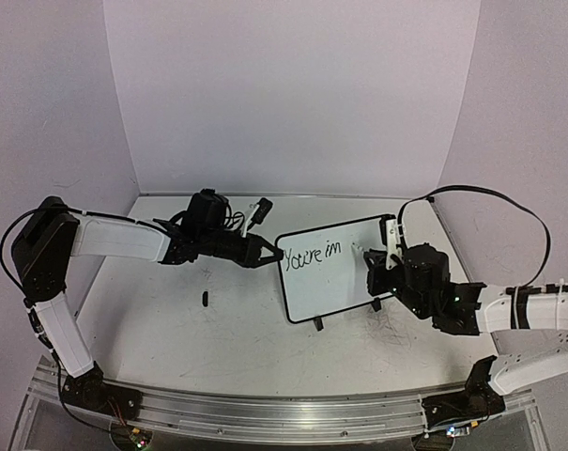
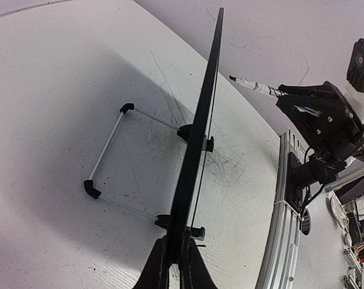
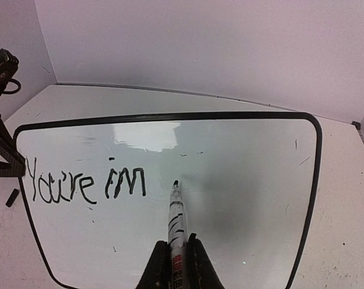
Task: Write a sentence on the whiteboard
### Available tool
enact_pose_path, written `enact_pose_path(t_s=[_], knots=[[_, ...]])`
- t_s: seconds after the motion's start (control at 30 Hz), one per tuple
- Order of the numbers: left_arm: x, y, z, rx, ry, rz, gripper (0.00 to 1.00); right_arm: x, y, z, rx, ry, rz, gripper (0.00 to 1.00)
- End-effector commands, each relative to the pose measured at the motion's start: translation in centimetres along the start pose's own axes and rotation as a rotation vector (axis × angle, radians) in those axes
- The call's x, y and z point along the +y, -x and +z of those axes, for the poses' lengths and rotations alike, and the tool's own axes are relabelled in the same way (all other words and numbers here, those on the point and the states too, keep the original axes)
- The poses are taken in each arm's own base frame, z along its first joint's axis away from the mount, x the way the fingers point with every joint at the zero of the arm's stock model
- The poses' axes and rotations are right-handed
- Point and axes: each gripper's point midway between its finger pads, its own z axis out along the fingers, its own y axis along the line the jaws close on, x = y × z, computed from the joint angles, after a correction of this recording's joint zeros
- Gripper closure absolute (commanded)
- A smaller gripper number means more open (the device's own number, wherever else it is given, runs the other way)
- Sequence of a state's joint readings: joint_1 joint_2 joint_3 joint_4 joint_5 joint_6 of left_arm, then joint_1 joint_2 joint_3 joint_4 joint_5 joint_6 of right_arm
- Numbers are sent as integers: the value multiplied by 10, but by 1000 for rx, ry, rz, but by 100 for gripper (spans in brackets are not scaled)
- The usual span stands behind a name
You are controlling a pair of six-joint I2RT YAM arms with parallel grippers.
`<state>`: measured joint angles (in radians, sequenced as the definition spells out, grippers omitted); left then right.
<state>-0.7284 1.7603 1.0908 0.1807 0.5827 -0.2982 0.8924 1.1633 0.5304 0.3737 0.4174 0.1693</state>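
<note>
1. Right end effector (image 3: pixel 177 256) is pinched on a white marker (image 3: pixel 176 214) with black bands, holding it by its lower barrel with the tip pointing away at the board.
2. The marker's dark tip sits at the writing face, just right of the last written letter. Whether it actually touches cannot be told.
3. The whiteboard (image 1: pixel 335 277) stands nearly upright on the table (image 1: pixel 171 348), right of centre, on two small black feet (image 1: pixel 318 323). Its writing face is turned toward the right arm.
4. Black handwriting on the left part of the board reads "You're im". The rest of the face is blank apart from a few faint specks.
5. Left end effector (image 1: pixel 268 252) is clamped on the board's left edge, one finger on each side of the thin black frame.
6. From the left wrist view the board shows edge-on, with a wire prop stand (image 2: pixel 109 144) lying flat on the table behind it.
7. A small black cap-like piece (image 1: pixel 205 299) lies on the table left of the board, apart from it.
8. The tabletop is white and marked with dark scuffs, with pale walls behind it.
</note>
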Motion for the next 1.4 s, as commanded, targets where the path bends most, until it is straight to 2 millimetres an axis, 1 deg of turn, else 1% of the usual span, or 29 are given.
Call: enact_pose_path(t_s=[0.0, 0.17, 0.27, 0.4, 0.63, 0.83, 0.97, 1.37], knots=[[15, 6, -10, -9, 93, 17, 100, 11, 24, 3, -46, 36, 10, 100], [16, 5, -10, -7, 93, 16, 100, 21, 30, 4, -61, 83, -4, 100], [15, 5, -9, -6, 88, 15, 100, 23, 30, 10, -55, 79, -12, 100], [15, 4, -9, -6, 90, 16, 100, 24, 28, 14, -46, 70, -13, 100], [15, 3, -8, -3, 84, 15, 100, 19, 33, 15, -57, 35, -7, 100], [14, 4, -9, -4, 84, 16, 100, 22, 27, 21, -38, 34, -17, 100], [14, 4, -9, -5, 83, 18, 100, 19, 25, 22, -29, 19, -13, 100], [14, 4, -9, -5, 84, 20, 100, 14, -1, 19, 56, 12, -5, 100]])
